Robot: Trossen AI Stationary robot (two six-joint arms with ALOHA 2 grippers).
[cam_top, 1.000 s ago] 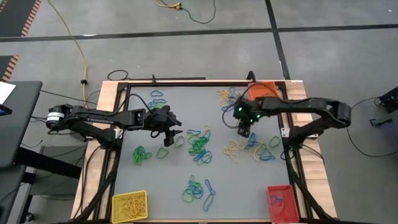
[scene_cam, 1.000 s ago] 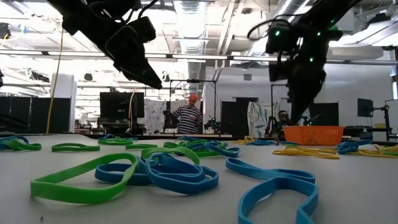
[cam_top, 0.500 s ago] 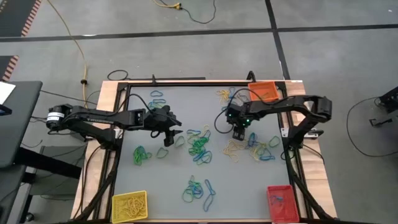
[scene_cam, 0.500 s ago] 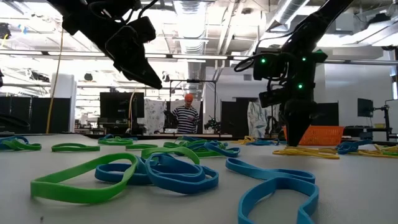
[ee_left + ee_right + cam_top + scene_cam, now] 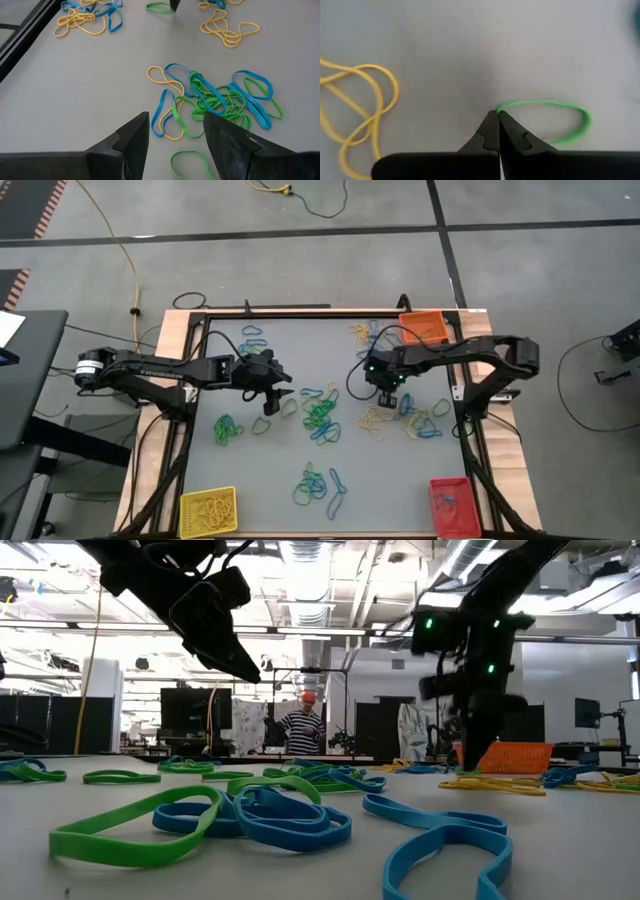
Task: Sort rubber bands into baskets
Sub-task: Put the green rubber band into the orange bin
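Many rubber bands in yellow, green and blue lie loose on the grey table, with a thick cluster [image 5: 320,415] in the middle. My right gripper [image 5: 384,392] points down at the table right of centre, shut at the end of one green rubber band [image 5: 545,122]. My left gripper [image 5: 270,405] hangs open above the table left of centre, nothing between its fingers [image 5: 132,142]. The yellow basket [image 5: 208,510] stands at the near left, the red basket [image 5: 449,507] at the near right and the orange basket [image 5: 425,326] at the far right. My right gripper has its two fingertips [image 5: 492,122] closed on the near end of the green band's loop [image 5: 504,107], pinching it only at their free ends. The fingers come from above, pointing steeply down. The rest of the loop lies flat on the table.
A yellow band tangle [image 5: 360,100] lies close beside the right gripper. More yellow and blue bands [image 5: 415,418] lie toward the table's right edge, and others [image 5: 252,335] at the far left. A person [image 5: 300,725] stands in the room beyond the table.
My right gripper has sunk toward the table, ending with its fingertips at the green band. The left arm has kept still.
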